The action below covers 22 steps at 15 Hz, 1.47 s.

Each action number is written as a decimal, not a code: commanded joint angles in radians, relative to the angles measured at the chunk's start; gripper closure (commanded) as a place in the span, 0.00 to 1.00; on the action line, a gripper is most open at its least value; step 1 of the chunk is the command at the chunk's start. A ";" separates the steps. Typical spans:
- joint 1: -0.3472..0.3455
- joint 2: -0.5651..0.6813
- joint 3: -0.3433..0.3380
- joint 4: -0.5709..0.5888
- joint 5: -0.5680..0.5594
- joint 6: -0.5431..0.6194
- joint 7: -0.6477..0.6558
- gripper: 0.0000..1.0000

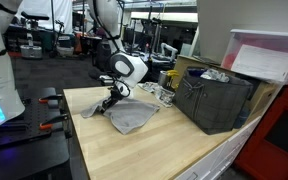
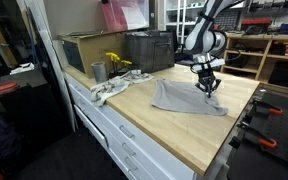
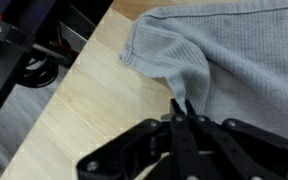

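Pinching the grey cloth (image 3: 234,50) at its edge

The gripper (image 3: 184,112) stood low over the wooden table (image 2: 174,135), its fingers pressed narrow together on a raised fold at the cloth's border. The rest of the cloth lay spread flat near the table's corner. A dark crate (image 1: 216,100) sat well apart from it, farther along the tabletop.
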State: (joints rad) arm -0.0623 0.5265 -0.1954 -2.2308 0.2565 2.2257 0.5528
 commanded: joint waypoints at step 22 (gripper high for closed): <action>-0.051 -0.113 -0.066 -0.016 -0.260 0.069 0.065 0.00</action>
State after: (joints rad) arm -0.0661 0.3978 -0.2753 -2.2714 -0.0245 2.2407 0.7073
